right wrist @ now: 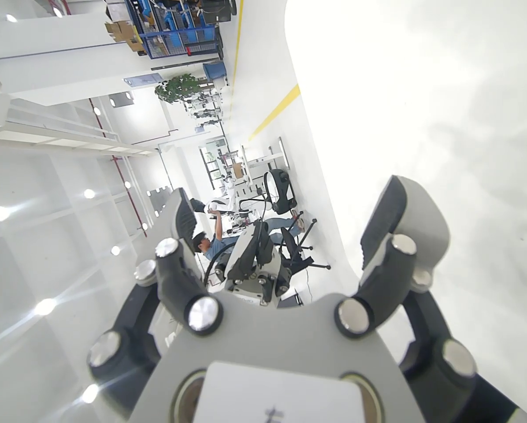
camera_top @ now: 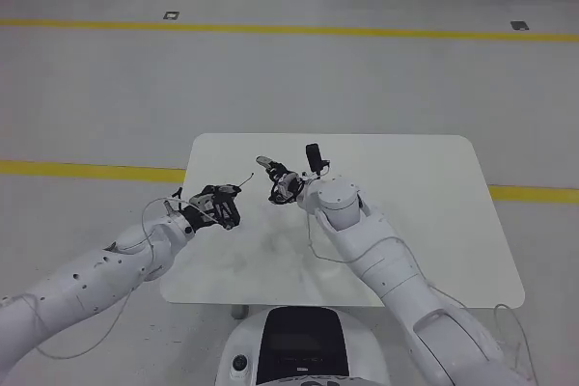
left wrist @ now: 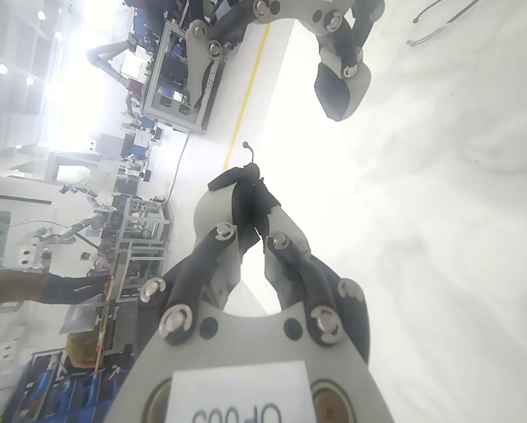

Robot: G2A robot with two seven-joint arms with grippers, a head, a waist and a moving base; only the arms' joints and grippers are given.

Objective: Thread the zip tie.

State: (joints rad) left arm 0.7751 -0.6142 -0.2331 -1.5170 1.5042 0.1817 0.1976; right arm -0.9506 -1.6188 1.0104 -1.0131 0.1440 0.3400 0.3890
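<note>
A thin black zip tie (camera_top: 245, 181) is pinched in my left gripper (camera_top: 234, 196), which hovers over the near-left part of the white table (camera_top: 415, 222). In the left wrist view the left gripper (left wrist: 249, 187) is shut on the zip tie (left wrist: 247, 148), whose short tip sticks out past the pads. My right gripper (camera_top: 289, 161) faces it from a short gap away and stands open. The right gripper (left wrist: 268, 90) has nothing between its fingers (left wrist: 338, 90). The right wrist view shows the right gripper (right wrist: 285, 217) open and empty above the table's edge.
A thin pale cable runs along each of my arms. The table's left edge (camera_top: 188, 183) lies close to my left gripper. A yellow floor line (camera_top: 77, 171) runs behind the table.
</note>
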